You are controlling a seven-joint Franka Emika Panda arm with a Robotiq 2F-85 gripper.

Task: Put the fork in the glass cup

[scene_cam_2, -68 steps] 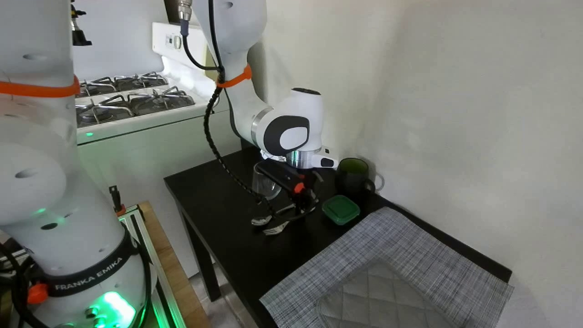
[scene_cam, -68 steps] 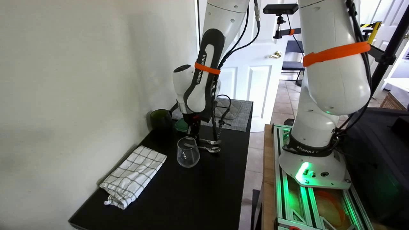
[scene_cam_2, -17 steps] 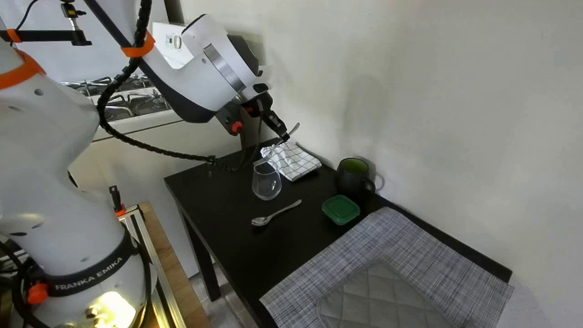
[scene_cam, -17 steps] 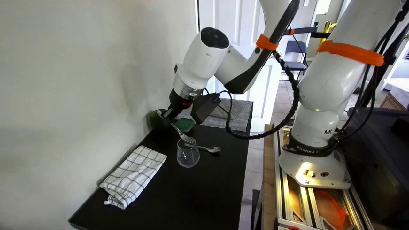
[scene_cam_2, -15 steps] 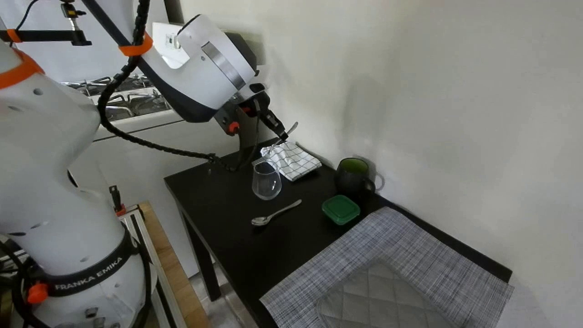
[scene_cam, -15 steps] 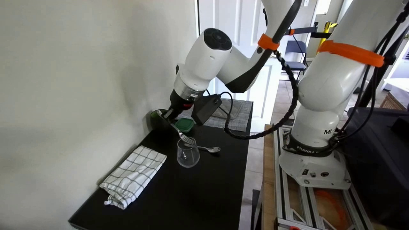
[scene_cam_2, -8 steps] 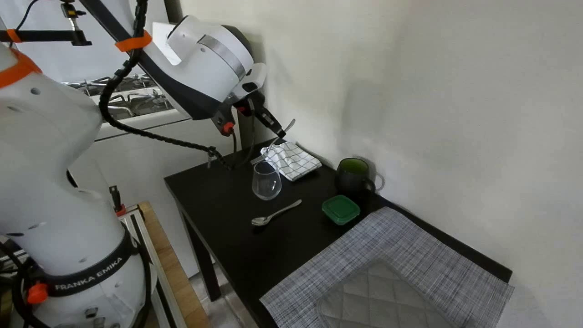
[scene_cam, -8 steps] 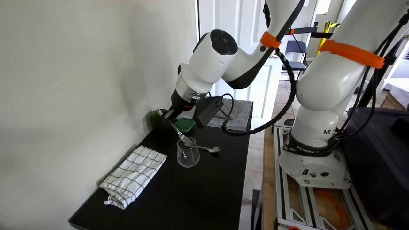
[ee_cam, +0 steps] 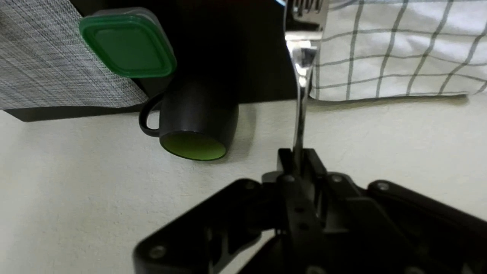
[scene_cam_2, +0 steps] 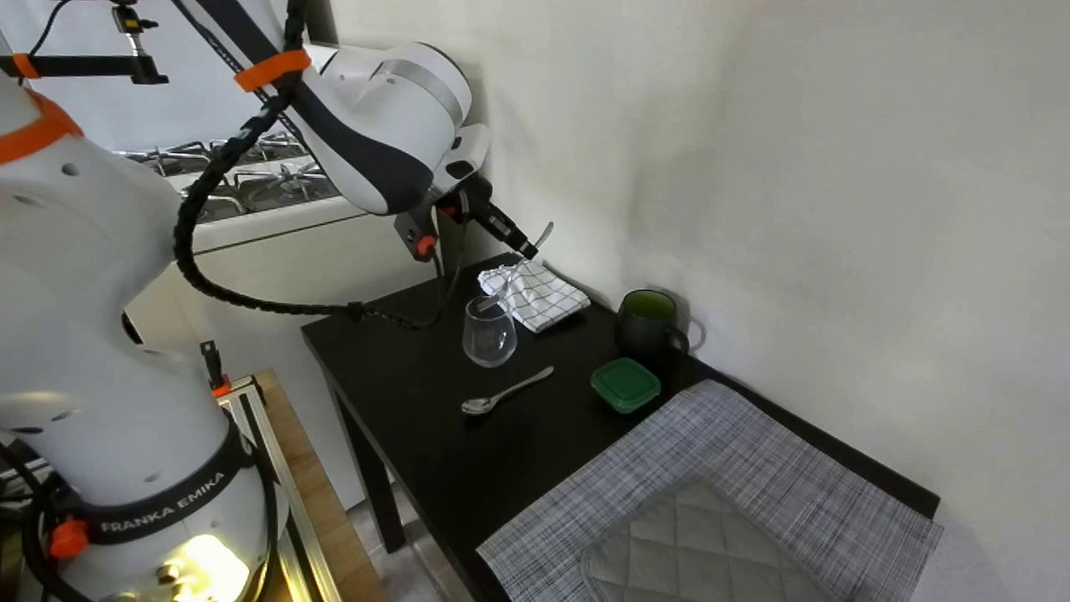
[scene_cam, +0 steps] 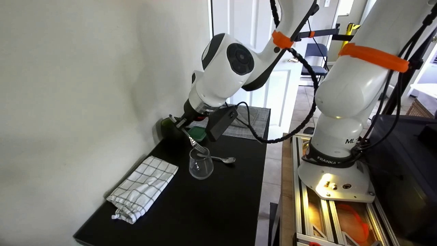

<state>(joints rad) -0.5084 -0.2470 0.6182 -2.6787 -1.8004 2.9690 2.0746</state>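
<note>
Claw (ee_cam: 298,158), one: pinching the handle of a fork (ee_cam: 302,72). Fork, metal: slanted downward from the claw, tines lowest, overlapping the rim of the glass cup (scene_cam: 201,167) in both exterior views; inside or above, cannot tell. Glass cup, clear: upright on the black desk (scene_cam: 211,212), below the claw. Spoon (scene_cam_2: 510,390): lying on the desk, lower than the claw. Mug (ee_cam: 198,110), dark with green interior, and green-lidded container (ee_cam: 129,47): left of the claw in the wrist view. Checked cloth (ee_cam: 395,57): upper right of it there.
</note>
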